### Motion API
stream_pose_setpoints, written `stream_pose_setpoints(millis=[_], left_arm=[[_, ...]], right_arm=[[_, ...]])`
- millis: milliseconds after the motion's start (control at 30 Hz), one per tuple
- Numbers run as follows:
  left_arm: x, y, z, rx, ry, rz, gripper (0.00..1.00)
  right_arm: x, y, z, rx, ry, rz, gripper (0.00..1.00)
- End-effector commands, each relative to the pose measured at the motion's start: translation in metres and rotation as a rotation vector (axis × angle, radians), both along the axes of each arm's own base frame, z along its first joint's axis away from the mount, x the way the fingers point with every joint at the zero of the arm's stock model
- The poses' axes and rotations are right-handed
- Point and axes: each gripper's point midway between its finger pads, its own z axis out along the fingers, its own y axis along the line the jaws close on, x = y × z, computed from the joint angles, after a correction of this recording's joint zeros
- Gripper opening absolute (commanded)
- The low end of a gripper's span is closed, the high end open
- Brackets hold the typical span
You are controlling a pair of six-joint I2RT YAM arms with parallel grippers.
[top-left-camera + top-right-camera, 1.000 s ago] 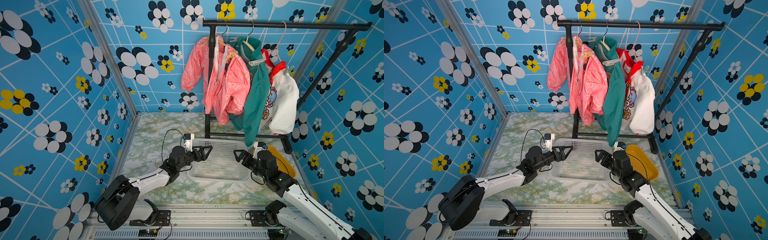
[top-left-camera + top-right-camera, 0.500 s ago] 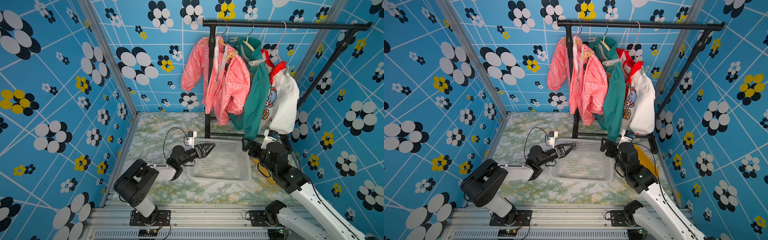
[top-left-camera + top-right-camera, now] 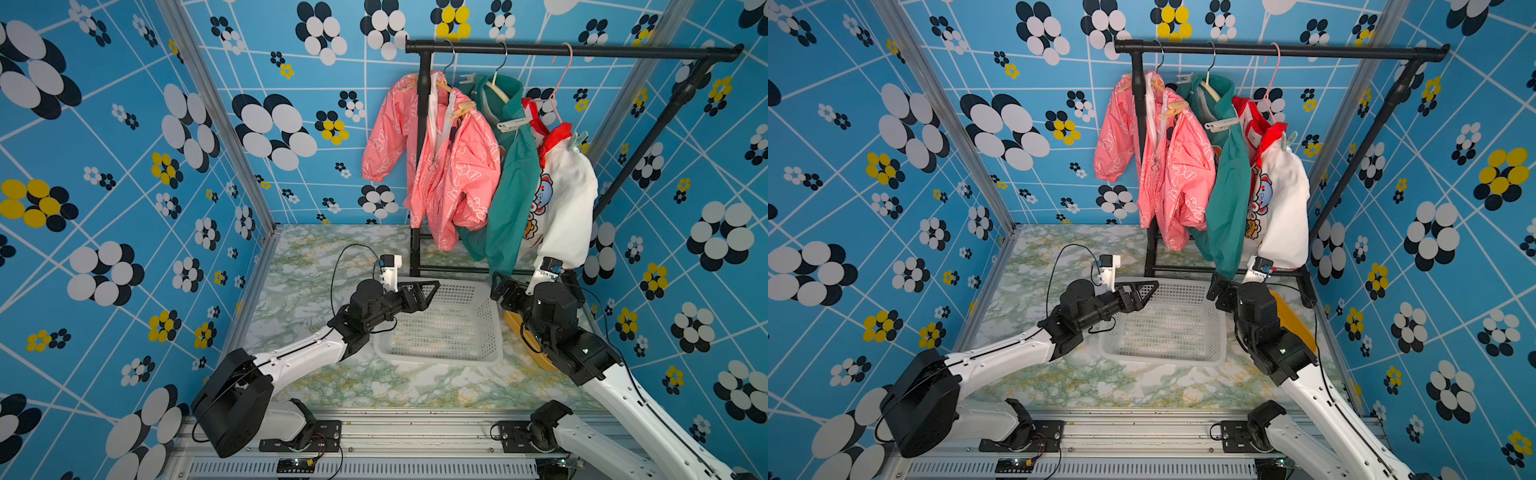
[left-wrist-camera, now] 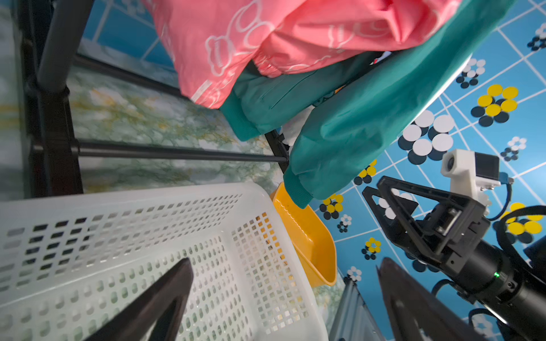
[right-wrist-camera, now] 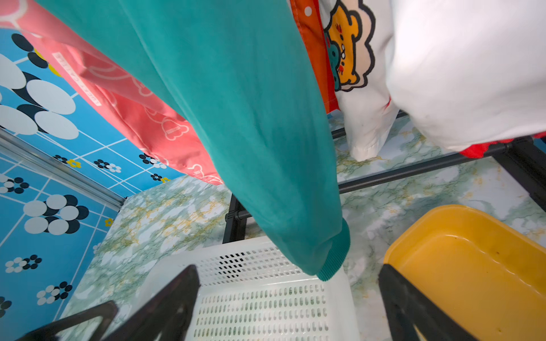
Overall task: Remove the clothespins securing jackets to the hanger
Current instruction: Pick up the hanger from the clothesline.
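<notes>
edging closer to the teal jacket [image 3: 513, 199], right gripper [image 3: 500, 286] spread wide, left gripper [image 3: 426, 293] likewise

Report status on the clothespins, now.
Open and empty: left gripper, right gripper, raised above and beside basket. Visible clothespins clipped on jackets. In the way: teal sleeve, ahead of right gripper.

bright, even; wrist edges seemingly blurred

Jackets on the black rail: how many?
3 in both top views: glossy pink jacket leftmost, teal green jacket middle, white red-trimmed jacket rightmost. None appears hidden.
</notes>
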Motion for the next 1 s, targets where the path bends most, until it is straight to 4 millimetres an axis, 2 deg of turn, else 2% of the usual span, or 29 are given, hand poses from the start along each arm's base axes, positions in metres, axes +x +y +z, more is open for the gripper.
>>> stream_pose_setpoints(millis=[0,100,233,367,500,633,800,867,900,967], left_arm=[[-0.003,0.017,-0.027,0.265,-0.057,0.122,1.00],[-0.012,0.011,-0.024,0.173,-0.080,0.067,0.99],[-0.021,0.023,-0.030,0.171,-0.096,0.115,1.00],[-0.031,0.012,-0.027,0.185,-0.136,0.033,0.99],[-0.023,0.011,-0.020,0.272,-0.171,0.054,0.85],[-0.012,0.022,-0.006,0.365,-0.252,0.136,0.83],[-0.007,0.028,0.008,0.395,-0.317,0.181,0.83],[-0.007,0.028,0.009,0.402,-0.328,0.182,0.83],[-0.007,0.029,0.009,0.407,-0.330,0.185,0.83],[-0.006,0.031,0.007,0.419,-0.332,0.193,0.83]], right_arm=[[0.001,-0.007,0.009,-0.055,-0.014,-0.031,0.96],[0.003,-0.005,0.027,-0.097,-0.039,-0.003,0.96],[0.003,-0.004,0.056,-0.163,-0.094,0.028,0.95],[0.001,-0.004,0.097,-0.220,-0.161,0.051,0.93],[0.006,0.003,0.145,-0.282,-0.249,0.087,0.91],[0.019,0.013,0.181,-0.343,-0.297,0.124,0.89],[0.037,-0.009,0.218,-0.385,-0.345,0.038,0.85],[0.036,-0.030,0.245,-0.399,-0.378,-0.030,0.83],[0.032,-0.044,0.266,-0.396,-0.412,-0.071,0.83],[0.022,-0.061,0.292,-0.395,-0.466,-0.121,0.83]])
